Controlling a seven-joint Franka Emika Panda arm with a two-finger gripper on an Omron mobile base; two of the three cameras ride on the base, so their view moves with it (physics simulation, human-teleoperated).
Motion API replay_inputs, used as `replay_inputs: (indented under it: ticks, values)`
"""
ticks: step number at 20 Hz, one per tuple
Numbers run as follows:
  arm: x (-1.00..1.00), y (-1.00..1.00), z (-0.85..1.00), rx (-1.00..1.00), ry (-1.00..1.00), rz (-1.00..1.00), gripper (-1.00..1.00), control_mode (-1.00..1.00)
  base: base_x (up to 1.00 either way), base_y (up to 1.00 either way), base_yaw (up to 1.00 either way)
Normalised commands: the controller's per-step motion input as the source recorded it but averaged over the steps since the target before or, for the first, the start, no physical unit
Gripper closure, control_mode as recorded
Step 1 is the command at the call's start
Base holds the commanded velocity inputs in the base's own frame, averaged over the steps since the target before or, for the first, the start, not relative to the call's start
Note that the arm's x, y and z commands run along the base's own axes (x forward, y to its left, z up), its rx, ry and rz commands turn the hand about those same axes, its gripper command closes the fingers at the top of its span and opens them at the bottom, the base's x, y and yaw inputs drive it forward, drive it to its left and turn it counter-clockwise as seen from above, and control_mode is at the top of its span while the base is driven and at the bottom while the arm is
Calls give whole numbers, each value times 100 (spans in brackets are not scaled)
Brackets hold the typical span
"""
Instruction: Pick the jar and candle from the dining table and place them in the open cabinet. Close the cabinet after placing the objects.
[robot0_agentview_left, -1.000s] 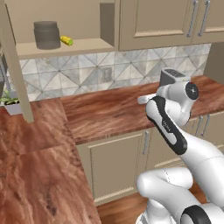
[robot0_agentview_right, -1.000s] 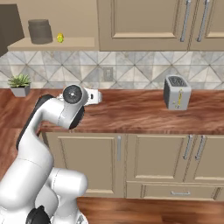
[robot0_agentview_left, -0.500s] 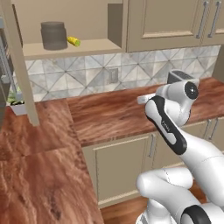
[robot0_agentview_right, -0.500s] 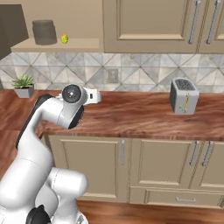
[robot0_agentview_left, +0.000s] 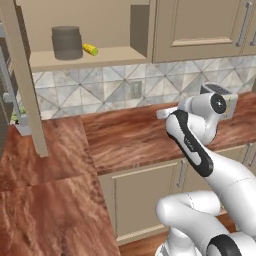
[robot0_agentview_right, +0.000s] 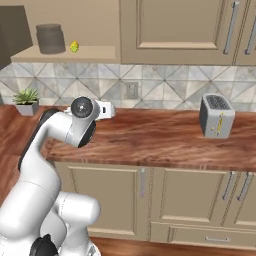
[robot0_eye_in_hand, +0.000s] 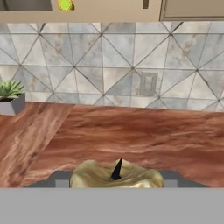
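1. The end effector (robot0_eye_in_hand: 113, 181) is clamped on the stubby pale yellow-tan candle with a dark centre (robot0_eye_in_hand: 112, 174). The candle spans the gap between the 2 dark finger tips (robot0_eye_in_hand: 61, 180) in the hand view.
2. The end effector hangs over the glossy reddish-brown wood-grain desk (robot0_agentview_right: 165, 140) and faces the grey-and-white tiled back wall (robot0_eye_in_hand: 87, 57) with its wall socket (robot0_eye_in_hand: 148, 84).
3. The squat, smoky dark grey-brown jar with a narrower lid band (robot0_agentview_left: 67, 42) stands upright on the tan shelf (robot0_agentview_left: 100, 59) inside the beige wall cabinet (robot0_agentview_left: 105, 22), towards the shelf's left end.
4. An elongated yellow-green object (robot0_agentview_left: 90, 49) lies just right of the jar on the same shelf.
5. The cabinet is open, its door (robot0_agentview_left: 25, 85) swung out at the left.
6. A small green plant in a pale pot (robot0_agentview_right: 27, 101) sits at the far left of the desk, and a grey toaster (robot0_agentview_right: 216, 116) stands well to the right.
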Motion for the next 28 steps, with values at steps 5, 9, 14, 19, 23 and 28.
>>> replay_inputs:
  ticks: [5, 9, 14, 19, 23, 28]
  values:
    - [0, 0, 0, 0, 0, 0, 100, 100, 17, 36, 8]
    - [0, 0, 0, 0, 0, 0, 100, 100, 5, 63, 8]
    - [0, 0, 0, 0, 0, 0, 100, 100, 13, 40, 5]
    - [0, 0, 0, 0, 0, 0, 100, 100, 40, 27, 2]
    - [0, 0, 0, 0, 0, 0, 100, 100, 47, 21, 1]
    - [0, 0, 0, 0, 0, 0, 100, 100, 73, 15, 0]
